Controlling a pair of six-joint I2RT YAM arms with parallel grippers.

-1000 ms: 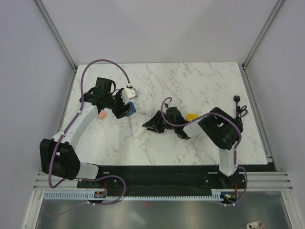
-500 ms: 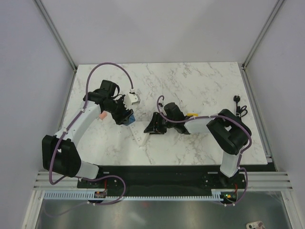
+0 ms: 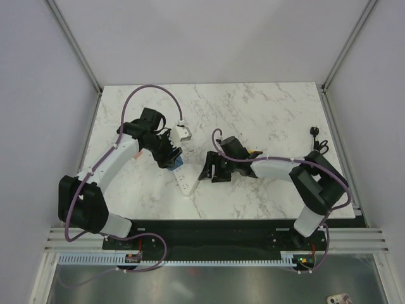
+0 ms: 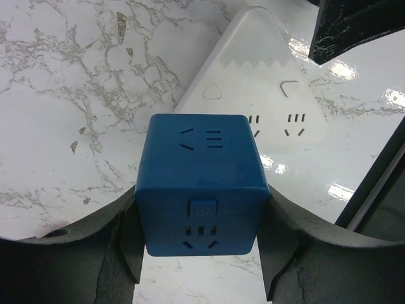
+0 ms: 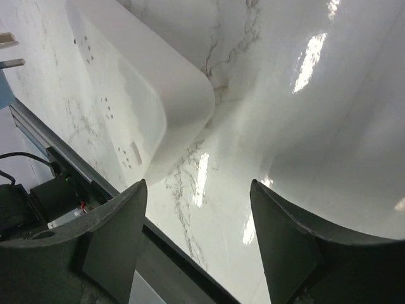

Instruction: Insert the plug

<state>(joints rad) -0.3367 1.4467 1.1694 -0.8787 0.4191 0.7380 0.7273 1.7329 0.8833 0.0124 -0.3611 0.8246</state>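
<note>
The yellow plug [image 3: 255, 152] shows only as a sliver behind my right forearm, on the table, in no gripper. My left gripper [image 3: 171, 157] is shut on a blue cube [image 3: 178, 162] with socket holes; in the left wrist view the cube [image 4: 201, 183] sits between the fingers [image 4: 123, 247], just above and short of the white power strip [image 4: 266, 95]. The strip [image 3: 183, 180] lies at the table's middle. My right gripper [image 3: 212, 170] is open and empty, low over the table next to the strip's rounded end [image 5: 152, 88].
The white camera of my left wrist sits on the purple cable. A black plug with a thin cord [image 3: 314, 134] lies at the right edge. The black base rail [image 5: 76, 183] runs along the near table edge.
My left gripper has moved nearer with the blue cube, closer to the white strip. My right arm has shifted slightly right and nearer, covering most of the yellow plug.
</note>
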